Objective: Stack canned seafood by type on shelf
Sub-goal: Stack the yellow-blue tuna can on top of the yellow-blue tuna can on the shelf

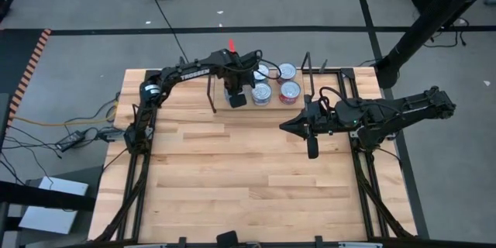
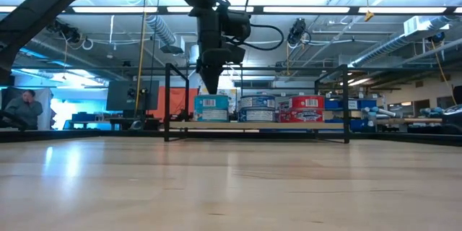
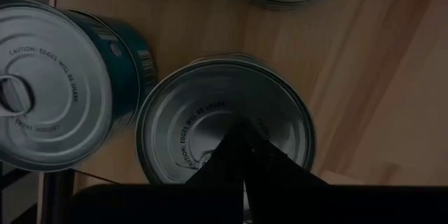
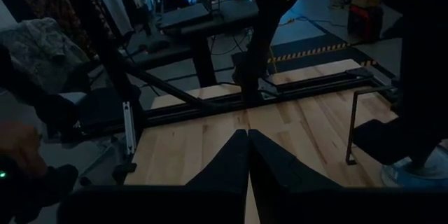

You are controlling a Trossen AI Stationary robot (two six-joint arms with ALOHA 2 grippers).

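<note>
Nearest the low camera the wooden desk (image 2: 231, 188) lay bare, presumably kept free as working room. At about three o'clock on the desk, the right gripper (image 1: 288, 125) waited above the boards with its jaws pressed together, holding nothing, well apart from the cans so as not to crowd the other arm. Farther off, toward twelve o'clock, the shelf (image 2: 256, 125) sat between thin black wire uprights (image 2: 167, 101), and the canned seafood (image 2: 257, 108) stood on it side by side, apparently sorted by label: a teal tin (image 2: 211, 107), then a blue one, then a red tin (image 2: 307, 107). The left gripper (image 2: 212, 86) hung just above the teal tin at the row's nine o'clock end, jaws closed to a point and empty, probably just after setting a can down.
</note>
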